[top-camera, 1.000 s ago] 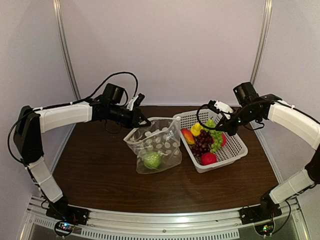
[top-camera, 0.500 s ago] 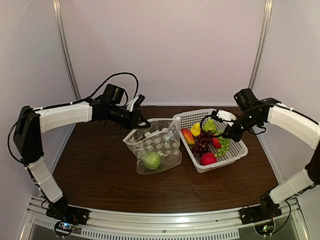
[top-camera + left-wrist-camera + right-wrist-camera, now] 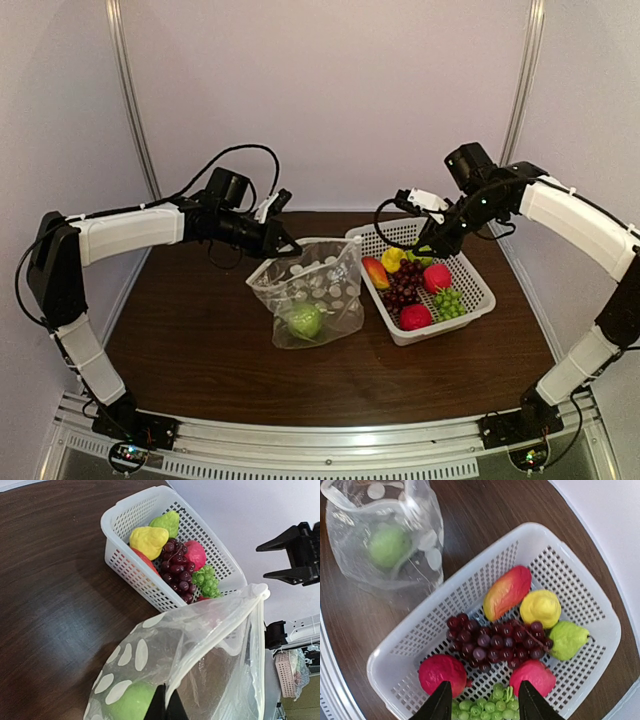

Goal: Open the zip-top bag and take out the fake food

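The clear, white-dotted zip-top bag stands open on the table and holds one green fake fruit. My left gripper is shut on the bag's rim, pinching the zip edge above that green fruit. The other fake food lies in the white basket: purple grapes, green grapes, two red pieces, a yellow piece, an orange-red piece and a light green piece. My right gripper hangs open and empty above the basket, over the green grapes.
The basket sits just right of the bag, nearly touching it. Dark wood tabletop surrounds both. White walls and metal posts close off the back and sides.
My right gripper opened and let the green grape bunch drop into the basket, then rose and shifted back-left. The left gripper and the bag stayed put.
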You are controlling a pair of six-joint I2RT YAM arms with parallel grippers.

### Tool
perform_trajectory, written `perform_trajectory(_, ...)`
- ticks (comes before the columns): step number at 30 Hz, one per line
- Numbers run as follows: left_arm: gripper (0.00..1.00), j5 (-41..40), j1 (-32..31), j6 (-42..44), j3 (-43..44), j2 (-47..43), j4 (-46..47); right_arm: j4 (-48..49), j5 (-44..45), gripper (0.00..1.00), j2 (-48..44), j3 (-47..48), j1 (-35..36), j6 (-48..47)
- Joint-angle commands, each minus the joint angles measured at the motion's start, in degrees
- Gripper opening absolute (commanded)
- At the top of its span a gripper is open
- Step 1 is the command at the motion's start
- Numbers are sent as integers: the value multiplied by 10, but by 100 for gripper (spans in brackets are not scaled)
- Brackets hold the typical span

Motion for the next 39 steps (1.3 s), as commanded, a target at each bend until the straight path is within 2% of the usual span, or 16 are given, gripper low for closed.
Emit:
perform_trajectory(1,0,16,4,9,14,-18,-6,-2,-35,45,44,78,69,4)
perform_trajectory(5,0,18,3,5,11,-26,-6,0,-48,42,91,173,130,3)
perform_trajectory(12,0,33,-9,3,9,-28,-6,2,-51,34,169,268,218,-20)
perform_trajectory(19,0,48,-12,7,-5,-29,-8,16,-5,19,226,265,263,-64)
perform_trajectory(27,0,46,-12,15,-19,-17,-11,30,22,14,264,229,287,-98)
perform_trajectory(34,0,40,-11,18,-17,13,-13,41,23,15,297,216,292,-109)
perform_trajectory(37,0,38,-11,19,-12,25,-13,39,19,25,313,211,293,-120)
perform_trajectory(39,0,36,-10,20,-9,32,-13,34,14,36,325,210,294,-126)
